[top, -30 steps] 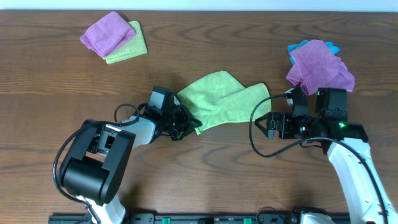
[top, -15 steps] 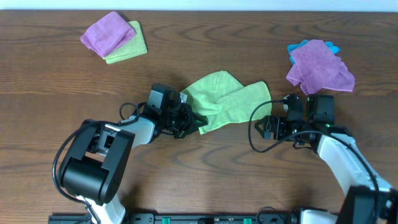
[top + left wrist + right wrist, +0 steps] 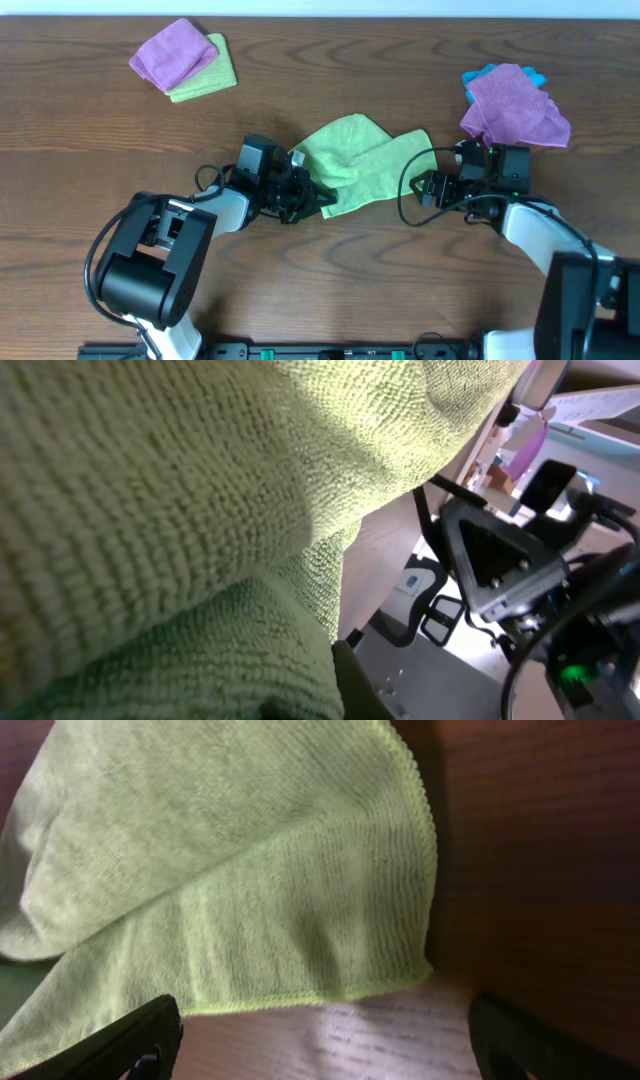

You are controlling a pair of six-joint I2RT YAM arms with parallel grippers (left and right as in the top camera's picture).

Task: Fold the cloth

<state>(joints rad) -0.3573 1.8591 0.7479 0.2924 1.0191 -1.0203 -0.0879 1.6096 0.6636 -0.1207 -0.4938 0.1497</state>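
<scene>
1. We see the green cloth (image 3: 355, 165) in the middle of the table (image 3: 370, 270), btw the two arms. It lies rumpled, w/ one part lapped over another.
2. Edges: in the R wrist view the green cloth (image 3: 250, 890) has a stitched edge along its near side and one up its right side. They meet in a corner that lies flat on the wood.
3. From overhead, the cloth's low left edge is at the L claw (image 3: 315, 196). Its right corner points to the R claw (image 3: 422, 187).
4. Room: brown wood shows all round the cloth. A purple-and-green pile (image 3: 182, 58) sits at the back left, well apart. A purple-and-blue pile (image 3: 513, 105) sits at the back right, near the R arm (image 3: 530, 215) but apart from the cloth.
5. L claw: it is clamped on the cloth's edge. In the L wrist view the green cloth (image 3: 150, 510) fills most of the pic and lies mostly on the table, so we look over it to the R arm (image 3: 500, 560). The fingers are mostly hid by cloth.
6. R claw (image 3: 325, 1050): its fingers (image 3: 125, 1040) stand wide apart, one at each low corner of the pic, and hold nothing. The cloth's near edge lies just ahead of the tips, w/ bare wood btw them.
</scene>
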